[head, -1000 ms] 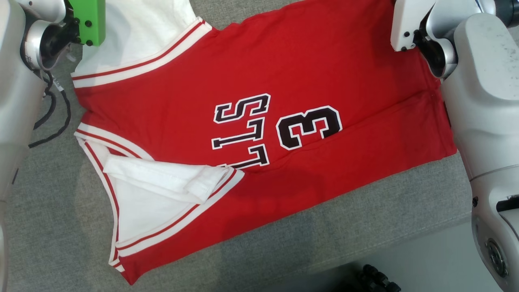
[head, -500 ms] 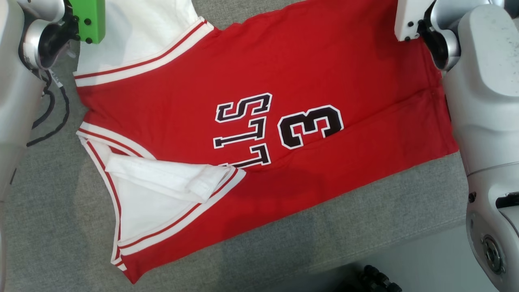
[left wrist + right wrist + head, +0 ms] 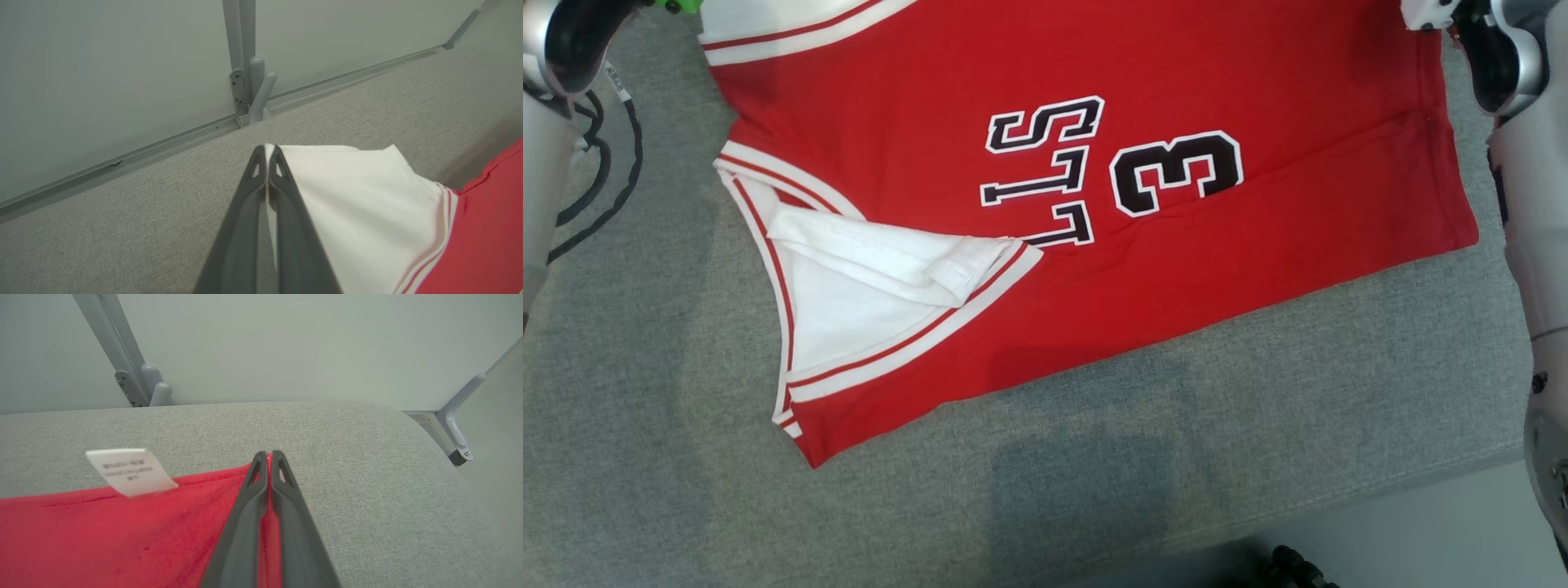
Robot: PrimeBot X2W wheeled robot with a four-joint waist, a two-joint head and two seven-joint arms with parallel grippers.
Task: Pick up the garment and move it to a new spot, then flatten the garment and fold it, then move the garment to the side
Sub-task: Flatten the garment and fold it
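Note:
A red jersey [image 3: 1094, 278] with white sleeves, white-and-red trim and a black "3" [image 3: 1176, 171] lies spread on the grey padded table [image 3: 1094, 465]. One white sleeve [image 3: 882, 261] is folded over at its near left. In the left wrist view, my left gripper [image 3: 268, 153] is shut on the edge of the far white sleeve [image 3: 359, 204]. My right gripper [image 3: 269, 457] is shut on the far corner of the red hem [image 3: 122, 531], beside a white care label [image 3: 130, 471]. The pale wrists sit at the head view's top corners.
A black cable [image 3: 605, 188] loops beside my left arm. The table's front edge [image 3: 1339, 498] runs along the bottom right, with pale floor [image 3: 1421, 539] and a dark object [image 3: 1290, 567] below it. Grey wall panels with a post [image 3: 241, 61] stand behind the table.
Both arms have drawn the jersey farther from me, up the head view. The strip of bare table between its near edge and the front edge is wider. The camera shifted slightly.

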